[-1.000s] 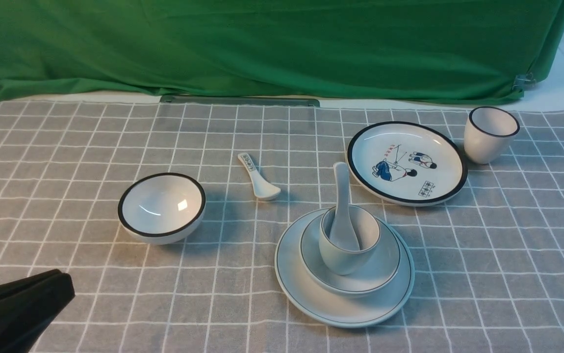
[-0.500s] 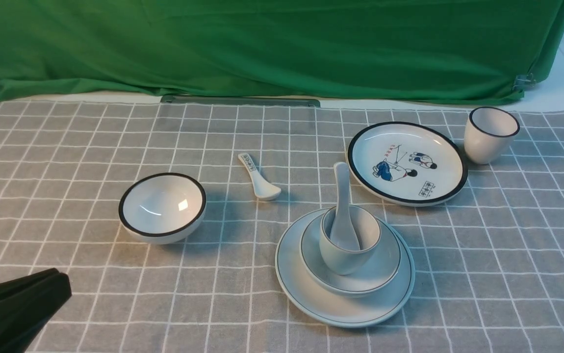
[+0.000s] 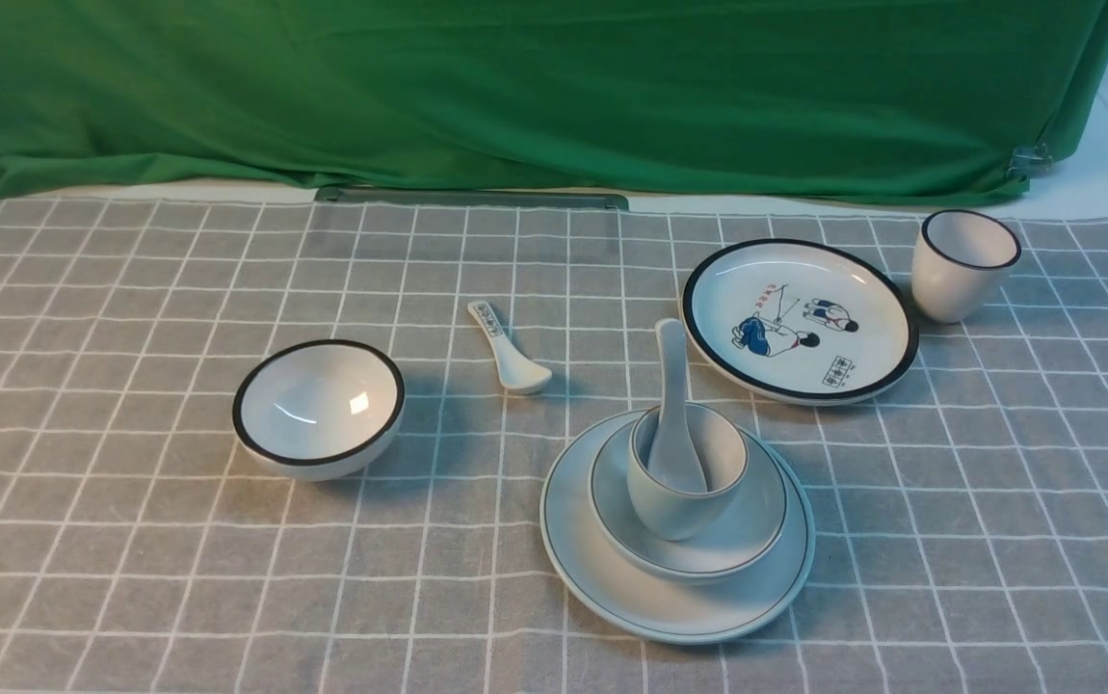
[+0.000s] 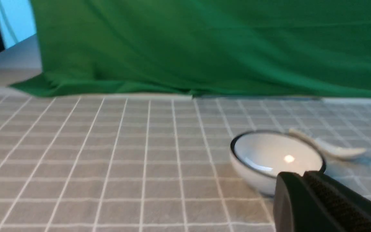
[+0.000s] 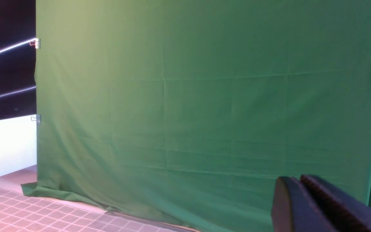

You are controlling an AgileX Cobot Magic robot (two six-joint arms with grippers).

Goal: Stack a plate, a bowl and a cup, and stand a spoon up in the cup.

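Tabletop (image 3: 130,598) first: its grey checked cloth carries the finished-looking stack at about 5 o'clock from centre. Plate (image 3: 602,578) lies flat at the base, bowl (image 3: 756,525) sits inside it, cup (image 3: 674,511) stands upright in the bowl, and spoon (image 3: 674,405) leans in the cup, handle up toward 12 o'clock. By my judgement every step of the task is done; nothing is left but for the arms to clear away.

Decoys sit apart: picture plate (image 3: 800,318) at 2 o'clock, black-rimmed bowl (image 3: 318,405) at 9 o'clock, bold-rimmed cup (image 3: 963,262) beyond the picture plate, printed spoon (image 3: 508,352) just above centre.

Left gripper (image 4: 301,180) is closed on nothing, well above the table, off to the front left of the black-rimmed bowl; only a sliver of it shows at 8 o'clock in the front view. Right gripper (image 5: 298,183) shows jaws together and empty, facing the green backdrop (image 5: 205,96).
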